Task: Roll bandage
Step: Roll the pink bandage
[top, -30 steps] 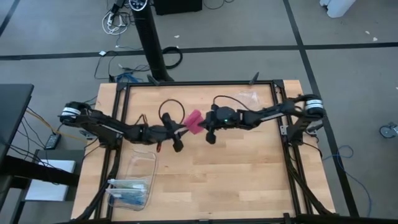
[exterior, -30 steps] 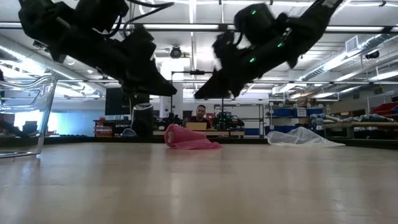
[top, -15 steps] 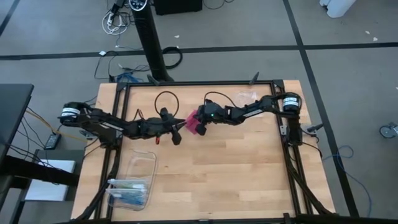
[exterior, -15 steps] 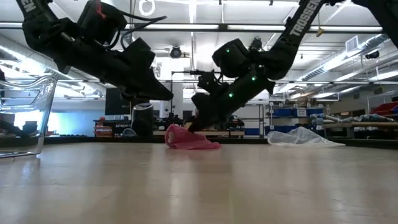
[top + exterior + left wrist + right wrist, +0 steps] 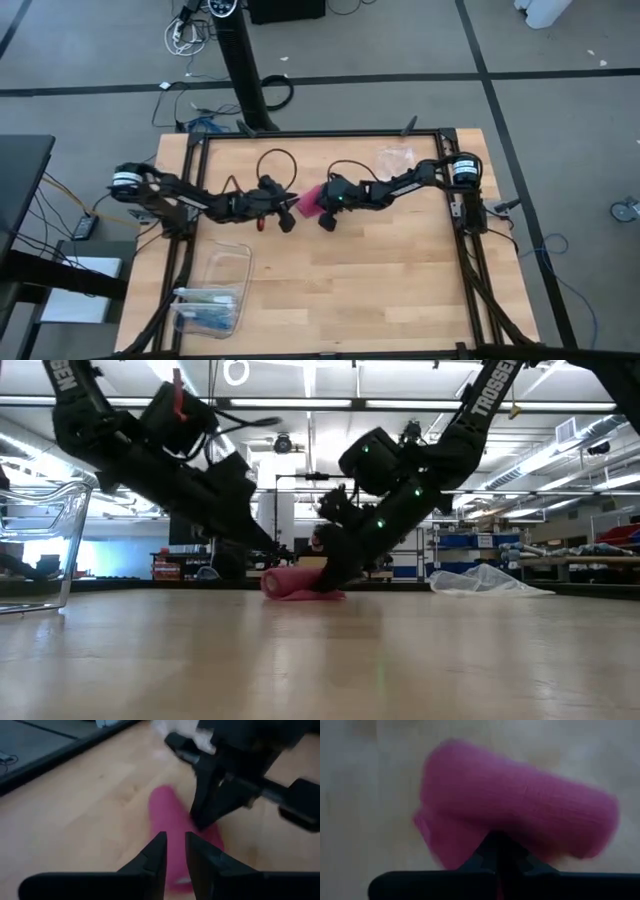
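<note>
The magenta-pink bandage (image 5: 308, 202) lies on the wooden table near its middle as a short, loosely rolled lump (image 5: 293, 582). My right gripper (image 5: 325, 217) comes in from the table's right, shut, its tips down on the bandage's right end (image 5: 322, 584). My left gripper (image 5: 290, 218) reaches in from the table's left and hovers just above and left of the bandage (image 5: 167, 820). Its fingers (image 5: 174, 845) stand a narrow gap apart with nothing between them. My right gripper presses its shut fingertips (image 5: 200, 822) down on the bandage's right end (image 5: 520, 827). It comes slanting down from the table's right. The bandage lies flat on the table under the tips, its rolled part bulging beyond them.
A crumpled clear plastic bag (image 5: 395, 157) lies at the table's far right. A clear plastic box (image 5: 222, 275) with blue contents stands at the near left. Black frame rails (image 5: 455, 250) line the table's sides. Bare wood spreads over the near half.
My right gripper has sunk and tipped down onto the bandage, moving toward the table's left. The bandage has drawn together from a loose heap with a flat tail into a shorter lump. My left gripper has come lower and closer to the bandage.
</note>
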